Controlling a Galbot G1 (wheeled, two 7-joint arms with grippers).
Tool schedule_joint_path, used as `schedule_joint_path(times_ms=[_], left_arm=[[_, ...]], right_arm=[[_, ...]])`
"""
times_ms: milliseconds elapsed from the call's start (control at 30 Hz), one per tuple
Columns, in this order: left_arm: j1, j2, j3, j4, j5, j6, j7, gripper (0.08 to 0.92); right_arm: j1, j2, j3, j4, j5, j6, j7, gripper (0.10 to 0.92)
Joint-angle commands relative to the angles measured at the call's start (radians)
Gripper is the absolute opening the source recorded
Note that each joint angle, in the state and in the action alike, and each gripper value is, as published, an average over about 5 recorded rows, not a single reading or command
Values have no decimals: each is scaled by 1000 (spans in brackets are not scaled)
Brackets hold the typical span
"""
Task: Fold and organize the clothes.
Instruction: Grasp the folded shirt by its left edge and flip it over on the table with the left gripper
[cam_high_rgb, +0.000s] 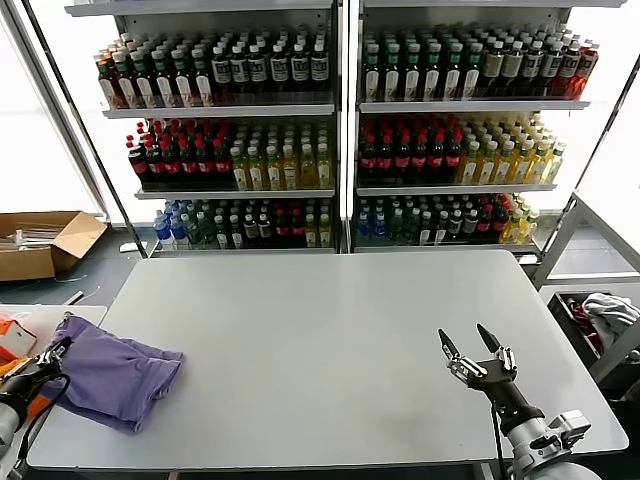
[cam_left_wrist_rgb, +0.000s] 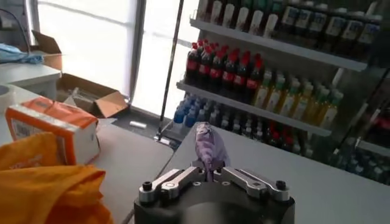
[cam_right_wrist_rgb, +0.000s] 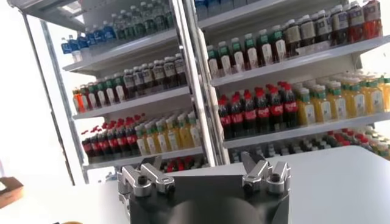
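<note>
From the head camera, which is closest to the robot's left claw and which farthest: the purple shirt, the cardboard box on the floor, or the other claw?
1. The crumpled lavender T-shirt, pinched in the left gripper at the table's left edge.
2. The open brown cardboard box, on the floor beyond the table's left corner.
3. The right gripper, fingers spread, across the table near its right front.

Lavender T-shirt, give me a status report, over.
Left gripper shut on lavender T-shirt, bunched at table's left edge. Right gripper open, empty, above near right corner. Nothing in the way on the tabletop.
</note>
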Motion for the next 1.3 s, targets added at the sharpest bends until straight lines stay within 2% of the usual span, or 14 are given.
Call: schedule_joint_path(times_ms=[33,200,300,400,533,667,867,967,1067,1200,1300], left_arm=[[8,-94,446,-286,-18,9,-225,123],[-80,-112,684,-243,-60,8,-272,123],[-205,-119,806,-156,-94,7,-300,123],[-353,-156,899,-46,-125,1,-329,123],[-516,-254,973,89,-199,-22,-385,123],[-612,-354,1028,177,-262,-45,-421,123],[-662,-515,1152,271,-263,-74,-419,123],[-668,-574,1195,312,-237,-79,-391,123],[-665,-579,1208,330,-204,-71,-354,123],[-660,-539,1188,317,-141,-56,-314,141],[-659,-500,1146,294,-121,-39,-296,205]], right_arm=[[-20,0,16,1,6,14,-2,823],[-48,6,29,15,4,13,-1,823],[-48,16,16,20,-5,5,3,823],[-46,28,-2,25,-28,-6,6,823],[-42,42,-24,27,-59,-26,15,823],[-27,49,-48,25,-114,-72,46,823],[20,47,-116,20,-165,-159,110,823],[47,45,-162,16,-177,-190,144,823],[71,39,-217,14,-180,-221,179,823],[107,35,-294,15,-137,-277,225,823],[141,43,-335,15,-58,-337,278,823]])
